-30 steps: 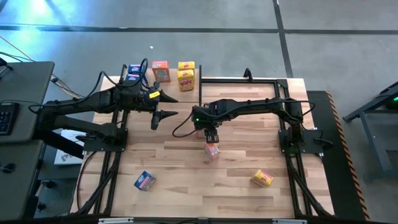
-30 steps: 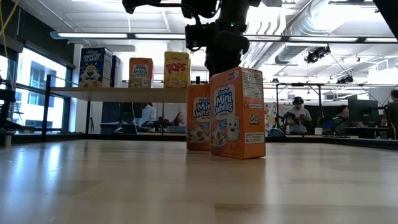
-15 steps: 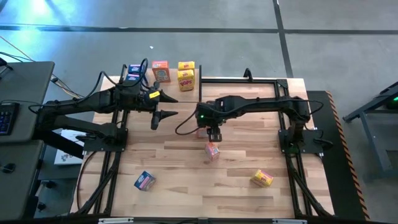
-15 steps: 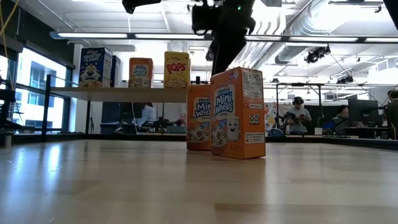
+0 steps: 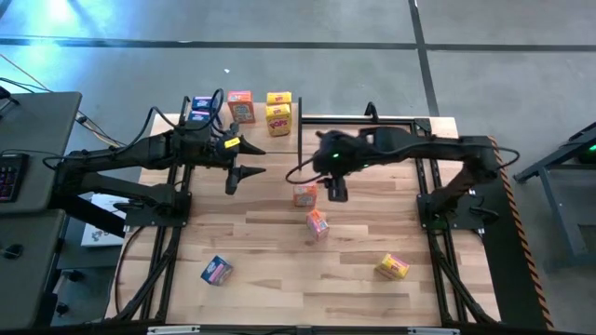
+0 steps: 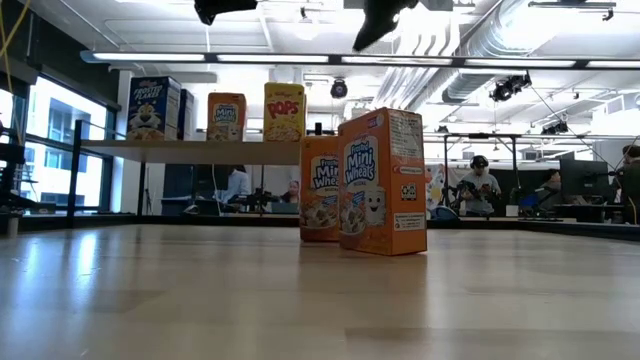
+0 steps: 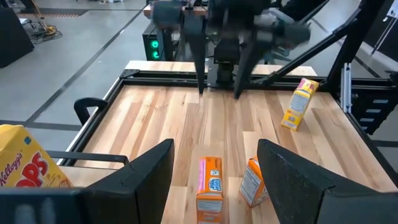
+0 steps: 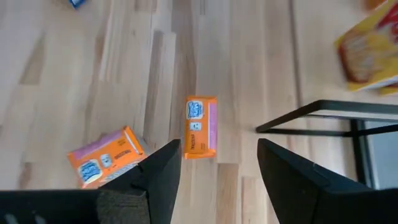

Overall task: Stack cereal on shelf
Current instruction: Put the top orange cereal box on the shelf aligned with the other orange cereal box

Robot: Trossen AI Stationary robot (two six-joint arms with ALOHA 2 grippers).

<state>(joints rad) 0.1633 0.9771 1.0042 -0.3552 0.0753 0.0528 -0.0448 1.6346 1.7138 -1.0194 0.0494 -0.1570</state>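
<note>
Right pincer (image 5: pixel 336 190) now off orange boxes (image 5: pixel 304 194), both upright, nearby.

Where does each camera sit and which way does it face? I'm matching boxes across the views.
High: above the table, looking down; both arms, left gripper, right gripper.
Low: table height, looking level at two orange boxes and the shelf; arm parts at top.
Left wrist: looks across at the right arm; own fingers.
Right wrist: looks down; own fingers.
Shared: all show the two orange boxes.
</note>
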